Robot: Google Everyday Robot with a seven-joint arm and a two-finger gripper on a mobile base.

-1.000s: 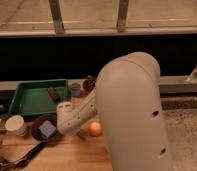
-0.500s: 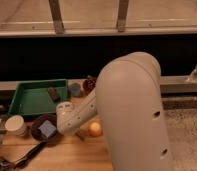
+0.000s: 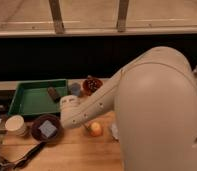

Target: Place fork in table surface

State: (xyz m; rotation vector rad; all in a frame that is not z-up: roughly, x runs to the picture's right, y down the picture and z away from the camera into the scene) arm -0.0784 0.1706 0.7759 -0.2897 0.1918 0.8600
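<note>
The gripper, hidden behind the arm (image 3: 87, 111) end just beside the dark bowl (image 3: 46, 128), is clenched; the fork cannot be made out. Best lower it level onto bare table surface (image 3: 77, 152) near that bowl before releasing.

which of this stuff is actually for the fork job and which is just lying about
For the job:
- table surface
- fork: cannot pick it out
- gripper: hidden at the arm's end beside the green tray, jaws shut

Lying about:
- green tray, dark block in it
- dark bowl, white cup
- orange ball
- blue cup, reddish bowl
- dark utensils
</note>
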